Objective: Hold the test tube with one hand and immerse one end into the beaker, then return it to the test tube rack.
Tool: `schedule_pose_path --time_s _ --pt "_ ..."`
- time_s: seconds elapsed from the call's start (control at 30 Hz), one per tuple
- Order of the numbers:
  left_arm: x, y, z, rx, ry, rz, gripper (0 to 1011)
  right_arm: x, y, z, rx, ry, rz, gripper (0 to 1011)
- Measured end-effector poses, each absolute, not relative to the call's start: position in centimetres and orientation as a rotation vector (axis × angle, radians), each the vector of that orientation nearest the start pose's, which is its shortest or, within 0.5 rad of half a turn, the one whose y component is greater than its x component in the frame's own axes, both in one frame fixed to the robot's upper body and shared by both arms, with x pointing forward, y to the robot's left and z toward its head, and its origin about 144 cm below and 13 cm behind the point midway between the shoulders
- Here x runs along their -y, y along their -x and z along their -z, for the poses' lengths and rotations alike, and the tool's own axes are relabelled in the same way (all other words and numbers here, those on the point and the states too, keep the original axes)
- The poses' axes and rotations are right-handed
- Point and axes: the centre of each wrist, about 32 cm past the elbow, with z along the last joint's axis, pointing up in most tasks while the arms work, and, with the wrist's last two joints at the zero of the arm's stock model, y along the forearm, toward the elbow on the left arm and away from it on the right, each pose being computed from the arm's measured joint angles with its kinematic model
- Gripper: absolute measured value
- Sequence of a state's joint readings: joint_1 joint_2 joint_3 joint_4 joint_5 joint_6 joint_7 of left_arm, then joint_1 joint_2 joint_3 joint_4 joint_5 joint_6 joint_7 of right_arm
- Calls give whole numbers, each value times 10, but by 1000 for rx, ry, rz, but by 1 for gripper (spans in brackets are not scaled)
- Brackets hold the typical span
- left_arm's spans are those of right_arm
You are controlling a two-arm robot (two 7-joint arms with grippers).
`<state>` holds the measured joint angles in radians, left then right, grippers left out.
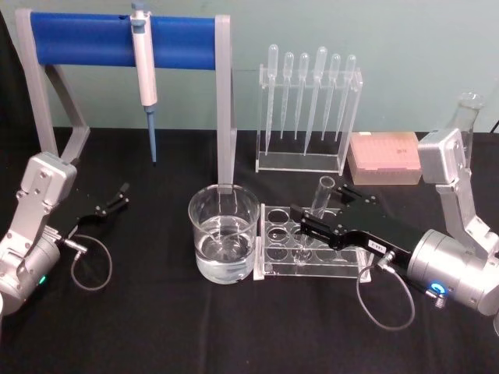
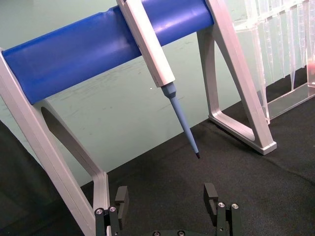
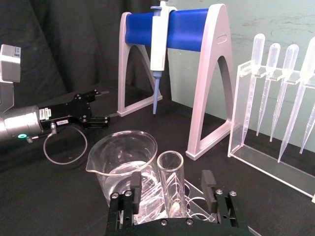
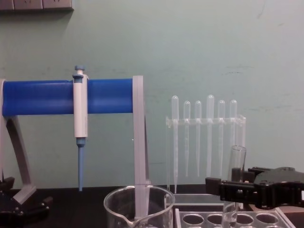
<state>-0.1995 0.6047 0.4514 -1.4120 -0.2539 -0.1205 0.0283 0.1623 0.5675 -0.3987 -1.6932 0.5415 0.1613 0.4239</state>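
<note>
1. Presently the test tube (image 1: 322, 196) stands in the clear rack (image 1: 312, 267), right of centre in the head view. Its long axis is near upright, with the open rim on top.
2. The right gripper (image 1: 306, 222) reaches in from the lower right of the frame, level with the tube's lower half. Its jaws are parted and hold nothing.
3. In the right wrist view one finger (image 3: 136, 186) stands to each side of the glass, with a gap on both sides. The tube sits squarely on the closing line, so I judge that a plain squeeze should catch it.
4. The beaker (image 1: 199, 234), part-filled with water, sits just beside the rack's left end.
5. The left gripper (image 1: 121, 196) rests at the far left of the frame, jaws apart and empty. It is well away from the tube, so the right arm is clearly nearer.
</note>
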Motion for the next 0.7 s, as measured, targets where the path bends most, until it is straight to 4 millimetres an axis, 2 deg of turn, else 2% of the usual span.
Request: schedule_pose_path --time_s 0.07,0.13,0.2,0.3,0.33,0.5,0.6,0.7 --pt "-310 -489 -1140 285 -305 -1248 1000 260 -475 -1205 -54 115 749 710" --pt "-310 -489 -1140 285 -304 -1248 1000 260 -475 -1205 -54 115 749 681" --pt "-310 -489 -1140 285 -304 -1248 1000 260 -475 -1205 -54 115 749 593" --pt "-310 -489 -1140 285 -305 -1248 1000 260 -475 -1205 -54 115 749 536" --pt "-310 -489 -1140 285 -304 -1248 1000 260 -475 -1205 -53 115 749 477" --pt "-310 -489 -1140 285 -304 -1248 1000 260 -475 -1205 -54 115 749 305" --pt "-310 -489 -1140 285 -304 -1248 1000 260 -475 -1205 -53 115 749 237" --pt "-310 -489 -1140 285 -305 -1248 1000 260 -475 -1205 -53 115 749 226"
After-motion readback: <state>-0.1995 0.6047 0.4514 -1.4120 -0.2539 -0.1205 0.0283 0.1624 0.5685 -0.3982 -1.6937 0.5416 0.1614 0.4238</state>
